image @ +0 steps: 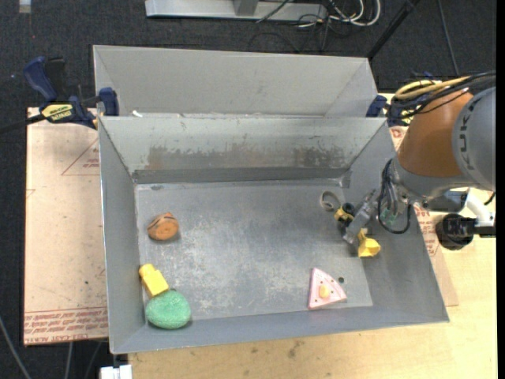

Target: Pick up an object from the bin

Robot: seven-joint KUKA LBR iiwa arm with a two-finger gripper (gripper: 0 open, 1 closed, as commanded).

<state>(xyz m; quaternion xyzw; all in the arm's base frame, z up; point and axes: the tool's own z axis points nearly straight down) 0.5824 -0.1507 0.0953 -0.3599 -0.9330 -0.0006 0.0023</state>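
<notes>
Grey bin [252,247] floor, three o'clock: our yellow-tipped gripper [355,234] hangs there; spread or pressed together, we cannot tell; we judge approach underway, next centring over an object

Light: fell bright and even over the grey metal bin [237,85].
Shadows: lay soft and small, darkest under the arm [442,140].
Glare: a dull sheen ran along the bin's back wall.

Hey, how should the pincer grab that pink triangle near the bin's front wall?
Probably from straight above, pinching the pink triangle across its two slanted edges near the apex: it lies flat, well apart from the other things.
</notes>
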